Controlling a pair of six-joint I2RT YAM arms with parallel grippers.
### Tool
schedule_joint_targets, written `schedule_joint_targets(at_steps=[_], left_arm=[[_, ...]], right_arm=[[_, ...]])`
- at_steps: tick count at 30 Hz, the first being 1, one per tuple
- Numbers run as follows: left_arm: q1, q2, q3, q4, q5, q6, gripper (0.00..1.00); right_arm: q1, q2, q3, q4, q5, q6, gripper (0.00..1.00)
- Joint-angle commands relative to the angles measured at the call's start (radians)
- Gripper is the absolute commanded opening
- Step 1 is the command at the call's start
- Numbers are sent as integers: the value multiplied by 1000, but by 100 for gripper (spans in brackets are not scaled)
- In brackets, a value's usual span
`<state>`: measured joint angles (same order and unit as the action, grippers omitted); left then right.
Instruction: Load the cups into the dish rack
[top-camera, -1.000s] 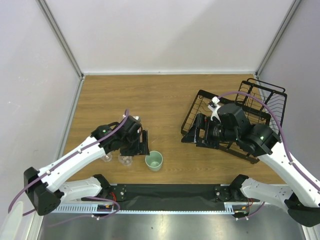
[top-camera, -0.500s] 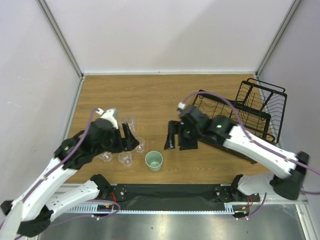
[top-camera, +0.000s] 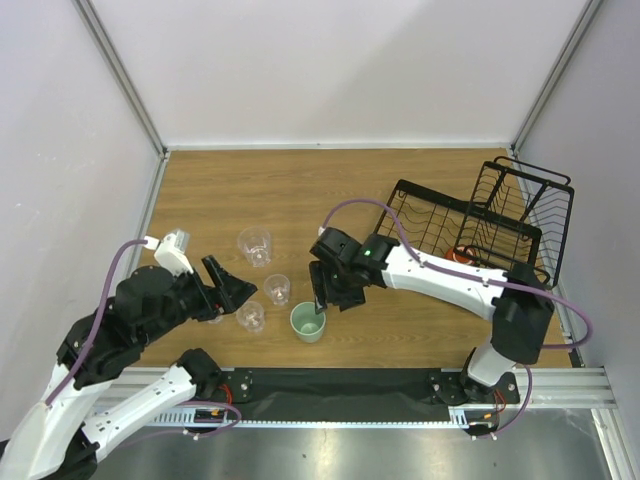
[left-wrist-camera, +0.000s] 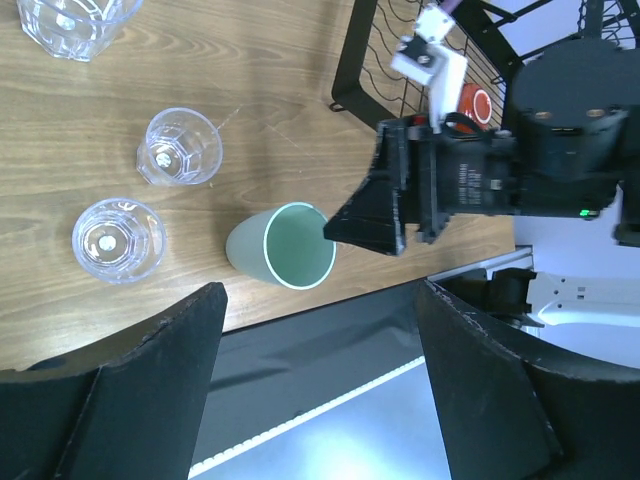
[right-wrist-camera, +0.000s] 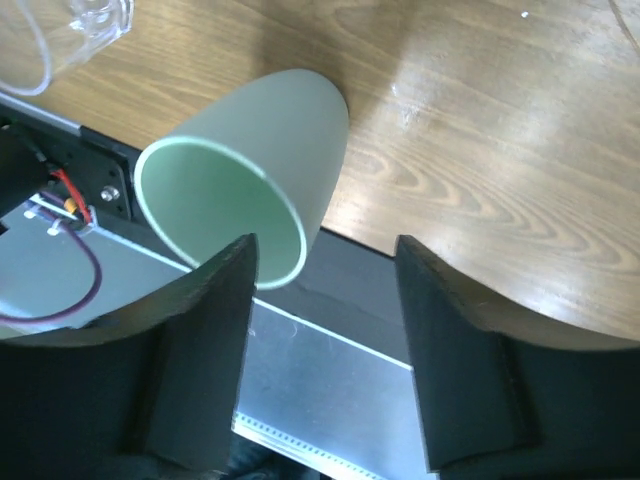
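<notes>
Top external view of a wooden table (top-camera: 330, 190): black dish rack (top-camera: 436, 196) by the right edge. Jaws of the right gripper (top-camera: 320, 300) apart at the rim of a green cup (top-camera: 308, 323) near the front edge. Beside four clear tumblers (top-camera: 255, 245), left gripper (top-camera: 232, 280) gaping empty. Inside the rack, a red mug (top-camera: 462, 257).

The right gripper (top-camera: 319, 298) is gone from the dish rack (top-camera: 520, 234) at right and now sits at the rim of the mint-green cup (top-camera: 308, 324), lower centre. The left gripper (top-camera: 228, 288) is now raised and further left, uncovering two of the clear tumblers (top-camera: 255, 245).
</notes>
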<state>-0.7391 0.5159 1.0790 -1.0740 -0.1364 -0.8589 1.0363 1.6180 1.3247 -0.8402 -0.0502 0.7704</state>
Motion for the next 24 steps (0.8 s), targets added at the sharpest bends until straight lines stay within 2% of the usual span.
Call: schedule_joint_targets(at_steps=[1,4,8,14,22,24], left_arm=[[7,-1,-1,0,1,-32,82],[6,12,7,14,6,-26,82],[7,42,32,36,18,-3,85],[6,90,67,48,26,21,88],[6,165,153,40,31,55,98],[7,196,170,54,47,67,100]], right_arm=[[8,34,44,44,4,-29,61],[8,60,42,53,-13,-40,53],[10,74,36,79,-28,-51,50],[8,100,34,101,-56,-65,34],[8,69,5,112,-42,-69,0],[5,27,10,90,-27,-72,0]])
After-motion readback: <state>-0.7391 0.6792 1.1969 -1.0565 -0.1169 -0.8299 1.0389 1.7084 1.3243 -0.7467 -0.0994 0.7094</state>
